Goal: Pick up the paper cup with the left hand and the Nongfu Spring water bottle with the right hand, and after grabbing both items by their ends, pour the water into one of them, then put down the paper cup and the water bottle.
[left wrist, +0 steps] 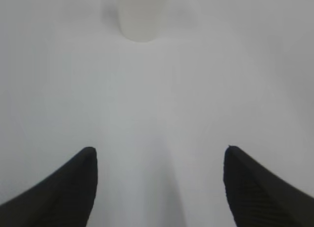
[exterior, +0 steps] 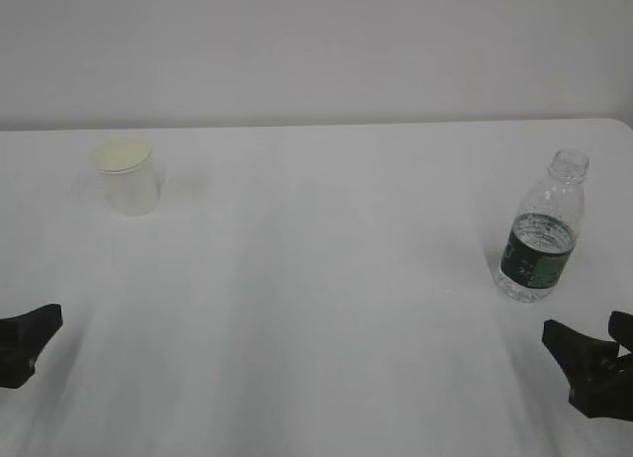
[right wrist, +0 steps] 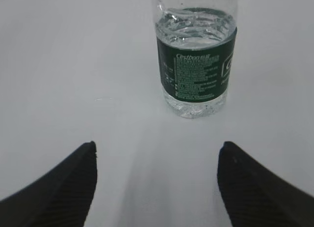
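- On the white worktop [exterior: 326,309], far left: paper cup [exterior: 128,176], upright.
- Right side: C'estbon water bottle [exterior: 542,231], upright, uncapped.
- Left gripper [left wrist: 159,160]: jaws spread, empty, well short of the cup.
- Right gripper [right wrist: 157,158]: jaws spread, empty, near the bottle.

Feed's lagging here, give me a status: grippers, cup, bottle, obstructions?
Left gripper open, empty. Right gripper open, empty. Cup and bottle upright on table, untouched. Nothing between either gripper and its target.
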Controlling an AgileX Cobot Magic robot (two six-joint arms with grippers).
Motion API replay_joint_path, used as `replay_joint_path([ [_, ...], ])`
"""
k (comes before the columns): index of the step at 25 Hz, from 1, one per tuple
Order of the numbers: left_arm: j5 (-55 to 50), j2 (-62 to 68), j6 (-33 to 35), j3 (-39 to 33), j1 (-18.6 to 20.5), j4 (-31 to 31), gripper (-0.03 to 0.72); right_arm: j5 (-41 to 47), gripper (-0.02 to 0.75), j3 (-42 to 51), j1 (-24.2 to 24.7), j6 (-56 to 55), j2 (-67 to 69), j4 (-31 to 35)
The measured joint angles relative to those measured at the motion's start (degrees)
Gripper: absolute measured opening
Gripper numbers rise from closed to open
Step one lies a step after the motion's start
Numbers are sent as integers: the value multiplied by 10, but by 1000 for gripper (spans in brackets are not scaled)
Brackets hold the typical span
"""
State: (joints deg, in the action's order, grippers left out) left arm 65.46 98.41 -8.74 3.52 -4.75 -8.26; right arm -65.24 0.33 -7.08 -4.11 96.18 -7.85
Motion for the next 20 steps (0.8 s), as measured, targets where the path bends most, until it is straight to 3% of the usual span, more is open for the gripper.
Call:
replay_joint_path([
  [20, 1, 53, 25, 90, 0, -6, 580, -5, 573, -42, 0, 23, 33, 7],
])
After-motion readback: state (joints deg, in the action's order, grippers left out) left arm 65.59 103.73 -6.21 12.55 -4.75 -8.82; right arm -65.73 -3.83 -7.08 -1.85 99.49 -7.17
